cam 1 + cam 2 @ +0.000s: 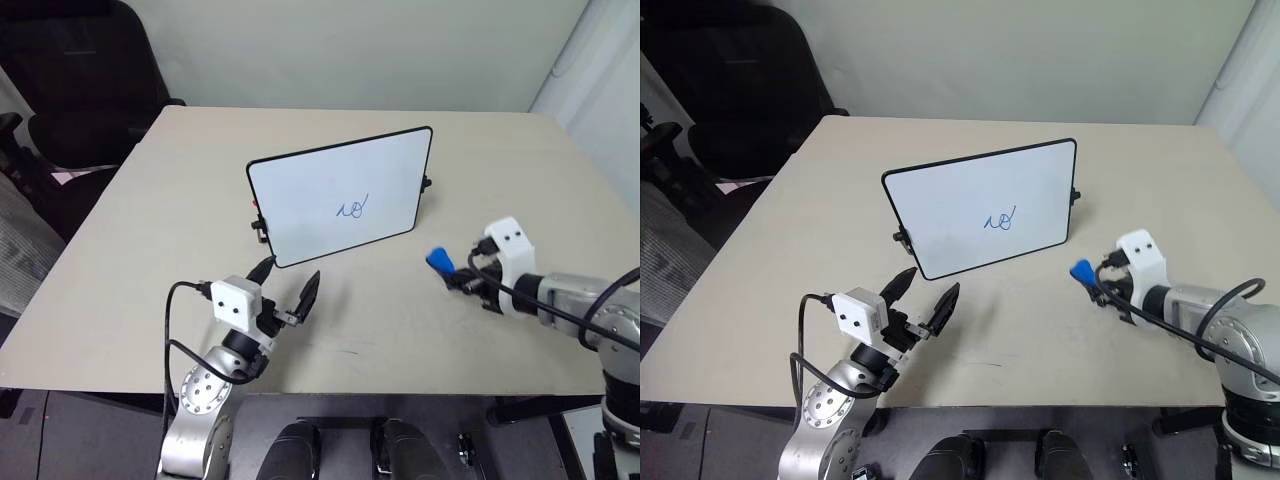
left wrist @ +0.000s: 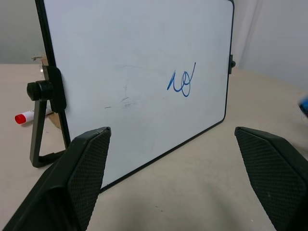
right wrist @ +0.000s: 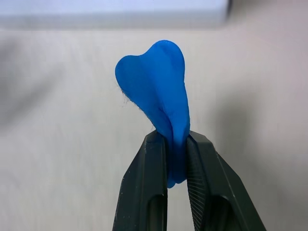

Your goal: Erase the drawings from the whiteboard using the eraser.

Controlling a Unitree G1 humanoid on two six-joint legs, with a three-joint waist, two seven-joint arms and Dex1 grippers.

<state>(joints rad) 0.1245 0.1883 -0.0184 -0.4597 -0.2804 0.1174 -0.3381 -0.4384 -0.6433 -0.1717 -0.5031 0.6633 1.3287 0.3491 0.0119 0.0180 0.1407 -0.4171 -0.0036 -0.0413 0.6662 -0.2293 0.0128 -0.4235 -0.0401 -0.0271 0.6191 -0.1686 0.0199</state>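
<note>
Table (image 1: 120,280): light beige top, carries everything, so both arms work from its near edge.

Whiteboard (image 1: 330,185): mid-table, propped tilted back on a black stand with side knobs, face angled up toward the robot. That tilt puts the writing surface within reach of a forward, slightly downward wipe, but I'd judge it could tip or slide under a hard push since only the stand holds it.

Left gripper (image 1: 288,292): just in front of the board's near-left corner, fingers spread wide, nothing between them. It points at the board face; the left wrist view looks straight at the surface. Reads as a standby or bracing pose, not touching the frame.

Right gripper (image 3: 177,159): off the board's right side, above the table, aimed toward the board. Clamped tight on the eraser (image 3: 159,91), a soft blue piece pinched at its lower end so the folded bulk sticks out past the fingertips. That leaves a free wiping face ahead of the black fingers.

Drawings (image 1: 352,208): small blue looped scribble right of centre on the board, untouched. Eraser is well apart from it, so the wipe is not yet begun.

Red-capped marker (image 2: 23,117): lying on the table behind the board's left stand, out of the wipe path.
</note>
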